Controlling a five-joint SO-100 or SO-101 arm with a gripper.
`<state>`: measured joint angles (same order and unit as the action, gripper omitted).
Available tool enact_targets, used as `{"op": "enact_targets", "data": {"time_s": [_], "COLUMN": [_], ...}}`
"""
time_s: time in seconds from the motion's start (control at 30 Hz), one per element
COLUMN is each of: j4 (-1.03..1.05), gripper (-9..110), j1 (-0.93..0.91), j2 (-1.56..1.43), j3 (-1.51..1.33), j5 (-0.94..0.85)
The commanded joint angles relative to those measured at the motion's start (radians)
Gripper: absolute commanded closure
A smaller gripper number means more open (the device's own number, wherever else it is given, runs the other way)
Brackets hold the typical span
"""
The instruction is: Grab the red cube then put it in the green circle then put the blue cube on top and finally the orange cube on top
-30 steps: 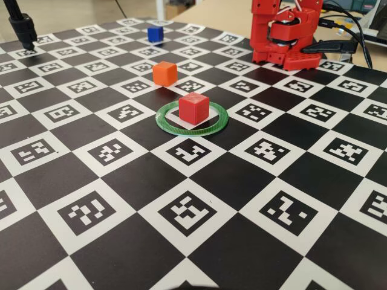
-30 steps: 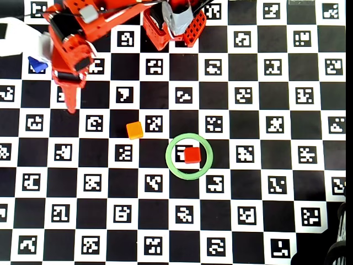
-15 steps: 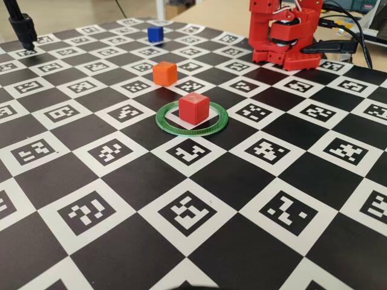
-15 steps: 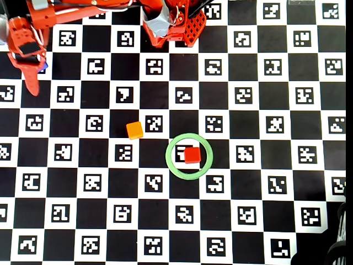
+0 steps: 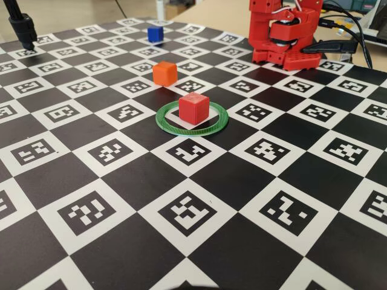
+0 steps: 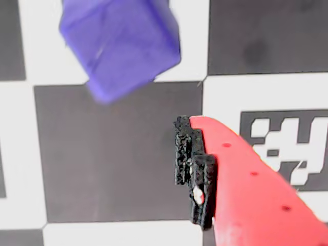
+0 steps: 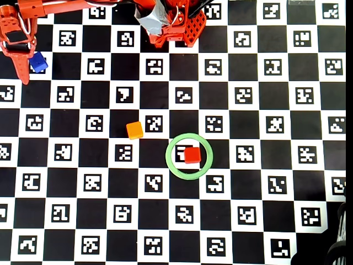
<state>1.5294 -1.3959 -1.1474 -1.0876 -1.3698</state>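
The red cube (image 5: 194, 108) (image 7: 192, 155) sits inside the green circle (image 5: 181, 127) (image 7: 189, 175), right of the ring's middle in the overhead view. Left of the ring is the orange cube (image 5: 164, 72) (image 7: 134, 130). At the far corner lies the blue cube (image 5: 155, 34) (image 7: 38, 62). My gripper (image 7: 26, 69) hovers just left of it in the overhead view. In the wrist view the blue cube (image 6: 120, 41) is ahead and to the left of one red finger's black pad (image 6: 192, 164). Nothing touches the pad; the other finger is out of frame.
The red arm base (image 5: 284, 36) (image 7: 171, 22) stands at the board's far edge. A black stand (image 5: 21, 27) rises at the far left corner in the fixed view. Cables (image 5: 347, 27) lie behind the base. The checkered marker board (image 5: 181, 211) spreads toward the camera.
In the overhead view the arm has swung left and up to the board's corner, uncovering the blue cube beside the gripper. The three cubes and the ring have stayed put.
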Motion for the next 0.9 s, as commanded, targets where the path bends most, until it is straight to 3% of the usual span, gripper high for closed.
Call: {"op": "enact_targets", "data": {"time_s": [0.0,0.87], "j4": [-0.025,-0.29], "gripper": [53,53], "j1": [-0.028,-0.049], "j2": [-0.014,0.014], "j3": [0.014,-0.221], "j5": [-0.021,-0.041]}}
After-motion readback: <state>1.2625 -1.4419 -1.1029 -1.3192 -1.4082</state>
